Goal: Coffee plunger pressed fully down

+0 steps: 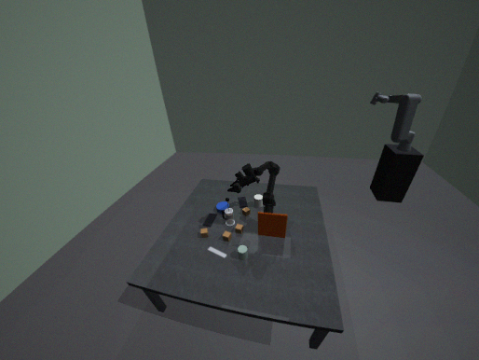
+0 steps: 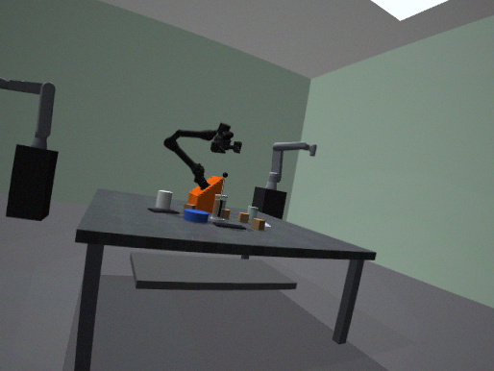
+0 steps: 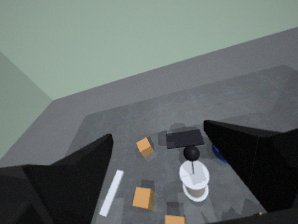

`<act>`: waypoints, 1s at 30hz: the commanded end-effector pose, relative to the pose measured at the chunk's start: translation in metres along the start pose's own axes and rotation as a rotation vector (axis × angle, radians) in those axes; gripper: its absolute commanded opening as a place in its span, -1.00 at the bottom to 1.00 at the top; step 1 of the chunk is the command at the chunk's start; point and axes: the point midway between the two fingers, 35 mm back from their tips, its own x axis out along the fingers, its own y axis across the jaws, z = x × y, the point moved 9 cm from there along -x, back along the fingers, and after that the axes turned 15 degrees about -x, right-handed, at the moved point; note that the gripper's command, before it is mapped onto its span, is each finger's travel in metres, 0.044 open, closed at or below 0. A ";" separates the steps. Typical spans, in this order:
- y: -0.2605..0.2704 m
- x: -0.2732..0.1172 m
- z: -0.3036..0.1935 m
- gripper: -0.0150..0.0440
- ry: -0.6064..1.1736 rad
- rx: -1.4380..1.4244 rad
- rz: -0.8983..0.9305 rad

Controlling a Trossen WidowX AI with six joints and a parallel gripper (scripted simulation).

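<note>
The coffee press stands upright on the table. Its black plunger knob is raised well above the lid on a thin rod. My gripper is open and empty. It hangs above the press, clear of the knob. In the wrist view the knob and press appear right of the middle between the fingers, nearer the right finger.
A blue round dish and a dark flat slab lie near the press. Several wooden cubes lie around it. A white cup, green cup, white bar and orange panel also stand or lie there.
</note>
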 end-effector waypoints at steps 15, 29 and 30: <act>-0.011 0.050 -0.086 1.00 0.123 -0.140 -0.166; -0.013 0.068 -0.088 1.00 0.127 -0.138 -0.161; -0.013 0.069 -0.088 1.00 0.127 -0.138 -0.161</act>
